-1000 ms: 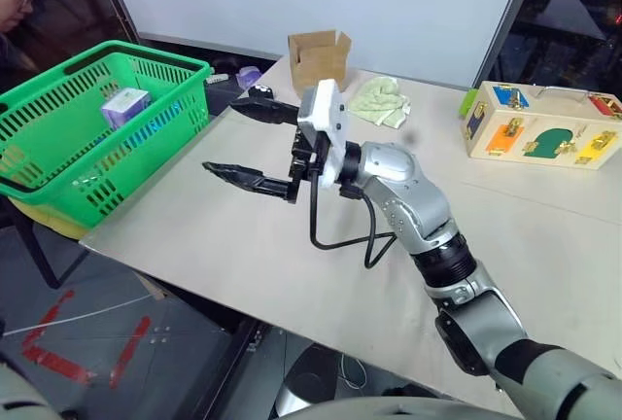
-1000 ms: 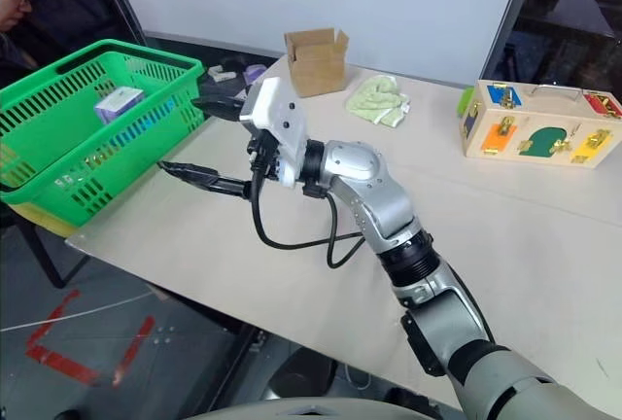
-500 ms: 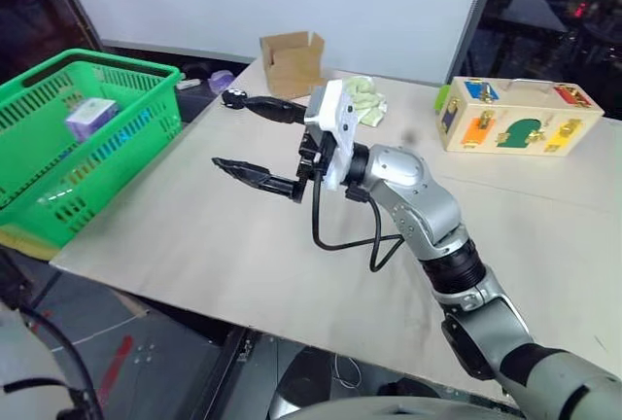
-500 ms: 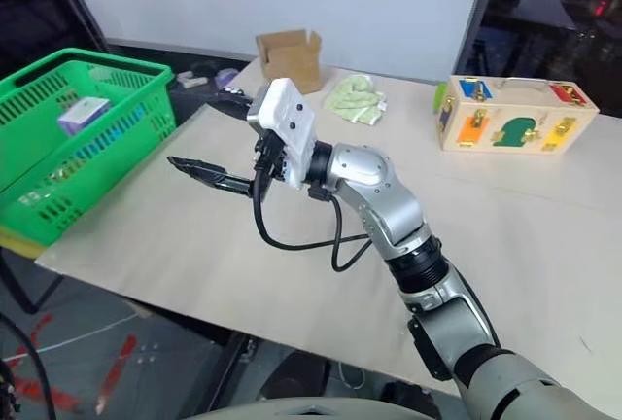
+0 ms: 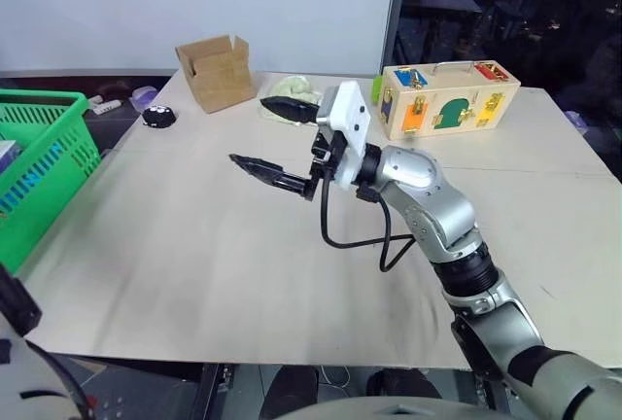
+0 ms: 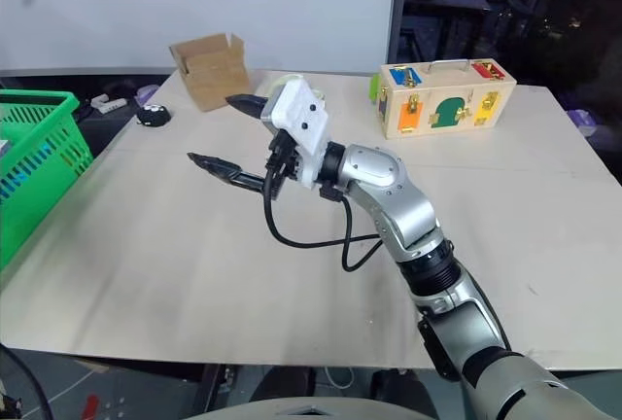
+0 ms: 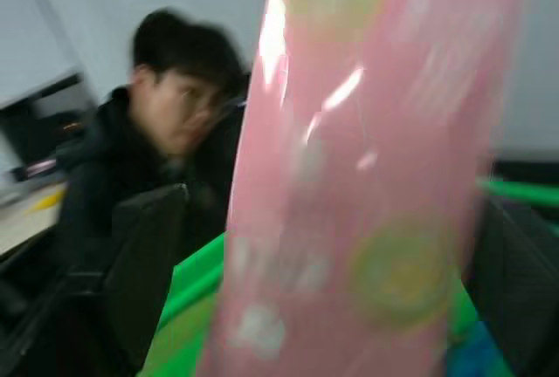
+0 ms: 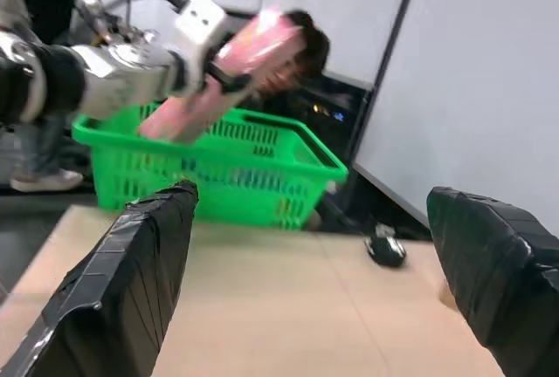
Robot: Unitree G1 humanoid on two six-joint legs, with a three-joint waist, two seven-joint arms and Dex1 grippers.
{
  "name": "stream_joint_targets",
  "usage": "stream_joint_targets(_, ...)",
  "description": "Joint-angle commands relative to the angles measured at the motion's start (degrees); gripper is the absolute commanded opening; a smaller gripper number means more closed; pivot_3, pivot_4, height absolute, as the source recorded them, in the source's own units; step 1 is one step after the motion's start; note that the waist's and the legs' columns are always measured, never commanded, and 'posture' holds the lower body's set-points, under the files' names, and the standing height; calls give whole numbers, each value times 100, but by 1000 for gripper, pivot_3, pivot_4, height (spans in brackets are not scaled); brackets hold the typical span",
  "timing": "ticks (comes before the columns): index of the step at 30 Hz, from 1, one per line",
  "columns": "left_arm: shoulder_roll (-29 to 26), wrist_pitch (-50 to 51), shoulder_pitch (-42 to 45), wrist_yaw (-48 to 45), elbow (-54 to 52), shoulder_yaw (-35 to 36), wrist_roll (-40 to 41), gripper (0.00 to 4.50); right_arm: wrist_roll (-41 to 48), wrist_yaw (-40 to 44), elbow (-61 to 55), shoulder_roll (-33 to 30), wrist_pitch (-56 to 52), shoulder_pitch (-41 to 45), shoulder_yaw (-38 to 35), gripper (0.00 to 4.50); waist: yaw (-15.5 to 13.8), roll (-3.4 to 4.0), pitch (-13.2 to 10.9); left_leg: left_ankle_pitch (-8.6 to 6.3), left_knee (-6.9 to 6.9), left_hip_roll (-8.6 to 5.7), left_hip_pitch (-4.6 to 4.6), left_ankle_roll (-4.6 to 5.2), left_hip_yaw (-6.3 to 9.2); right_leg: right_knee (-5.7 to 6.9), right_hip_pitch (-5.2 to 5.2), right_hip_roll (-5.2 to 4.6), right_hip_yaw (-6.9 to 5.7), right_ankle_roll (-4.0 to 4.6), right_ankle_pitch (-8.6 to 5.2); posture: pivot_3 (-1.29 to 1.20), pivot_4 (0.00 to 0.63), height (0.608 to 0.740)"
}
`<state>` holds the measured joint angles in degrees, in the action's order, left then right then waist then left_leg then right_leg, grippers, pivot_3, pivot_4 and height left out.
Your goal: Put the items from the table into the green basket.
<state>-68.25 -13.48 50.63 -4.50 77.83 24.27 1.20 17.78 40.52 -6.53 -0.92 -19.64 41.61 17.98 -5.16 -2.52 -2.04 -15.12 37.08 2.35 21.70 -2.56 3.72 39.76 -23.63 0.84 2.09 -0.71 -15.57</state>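
Judging the pink carton (image 8: pixel 249 50) light, stiff and slick, grip it across its flat faces near mid-length; it hangs above the green basket (image 8: pixel 218 194) between your parted left jaws. Your right jaws gape empty.

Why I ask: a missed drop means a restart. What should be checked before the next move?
1. pink carton above the green basket: ok.
2. left gripper, firm hold on the carton: cannot tell.
3. right gripper open, empty, above the table: ok.
4. person behind the basket, clear of the drop: cannot tell.
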Motion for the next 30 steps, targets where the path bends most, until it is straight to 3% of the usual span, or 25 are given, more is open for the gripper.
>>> stream_joint_targets(1,-162,-204,7,-209,-211,224,266,4483,31,-6,-172,29,67,109,-58,4500,-26,0,0,0,1,0,0,0,0,1,1,0,-1,0,0,267,0,740)
stream_joint_targets(3,-105,-300,40,-466,-267,350,440,4483,29,19,-139,33,83,124,-56,4500,-62,-1,1,0,6,-2,0,0,0,2,5,-1,-2,0,0,272,0,740)
stream_joint_targets(7,403,-155,292,-2040,-831,674,1257,4483,-13,108,-132,-100,127,81,-80,4500,-167,-5,3,3,16,-3,-3,-3,4,3,15,-2,-10,-1,0,258,0,740)
stream_joint_targets(9,756,350,40,-2839,-1636,766,1778,4483,-34,141,-146,-213,131,39,-102,4500,-199,-5,4,6,19,-4,-3,-7,5,3,19,-5,-13,0,0,242,0,740)
stream_joint_targets(11,1185,1238,-698,-3096,-3225,886,2410,4483,-67,163,-168,-366,114,-14,-151,4500,-189,-4,4,8,22,-5,-3,-9,4,2,22,-9,-9,1,1,242,0,740)
stream_joint_targets(15,2018,3651,-2844,-2586,-7304,996,3980,4483,-183,179,-198,-910,-78,-250,-291,4500,-23,1,9,7,23,-15,-7,-9,-19,11,20,-41,20,-3,0,223,0,740)
stream_joint_targets(19,2524,4609,-4316,-2310,-9512,842,4644,4483,-309,-71,-421,-1485,-380,-700,-578,4500,134,-24,23,3,21,-13,3,-1,-21,4,7,-66,23,-4,1,205,0,740)
stream_joint_targets(22,2786,5027,-4814,-1736,-10377,635,4626,4483,-420,-665,-782,-1757,-764,-1187,-1051,4500,115,19,28,1,13,-20,-4,1,-24,1,10,-45,26,-5,-1,183,0,740)
stream_joint_targets(26,2906,5307,-5155,-1410,-11112,433,4586,4483,-382,-815,-1523,-2261,-1153,-1945,-1444,4500,120,38,19,3,18,-19,-10,4,-12,7,16,-24,30,-3,0,122,0,740)
stream_joint_targets(30,2669,5993,-5618,-1349,-11474,258,4725,4483,-285,-703,-2316,-2808,-1349,-2923,-1798,4500,220,70,2,2,12,-16,-76,4,-30,-11,73,-13,48,-3,-5,75,0,740)
